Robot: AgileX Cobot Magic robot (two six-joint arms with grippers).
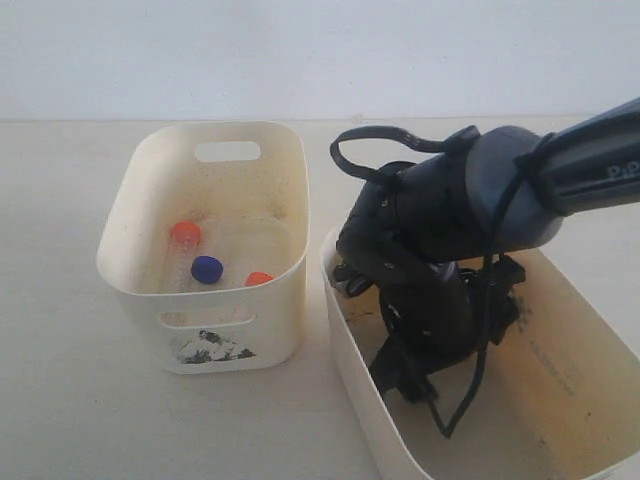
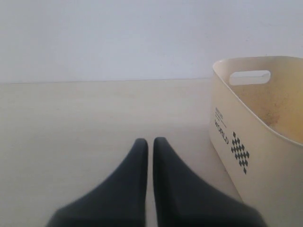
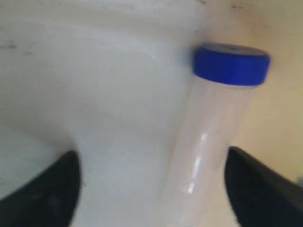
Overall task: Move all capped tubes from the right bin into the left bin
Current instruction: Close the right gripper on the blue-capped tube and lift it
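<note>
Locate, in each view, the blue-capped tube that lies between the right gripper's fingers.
Exterior view: not seen; the right gripper, down in the right bin, covers it.
Left wrist view: not in it.
Right wrist view: the blue-capped tube lies between the open fingers, cap toward the bin wall.
Shared landmark: the right bin's cream wall, exterior and right wrist views.

A cream bin (image 2: pixel 265 161) is showing black "WORLD" lettering (image 2: pixel 221 132) on its outer wall beside a checkered diamond mark (image 2: pixel 240 152), the smaller line above it being too small to read and the torn sticker (image 1: pixel 212 346) on the left bin (image 1: pixel 282 305) being illegible.
</note>
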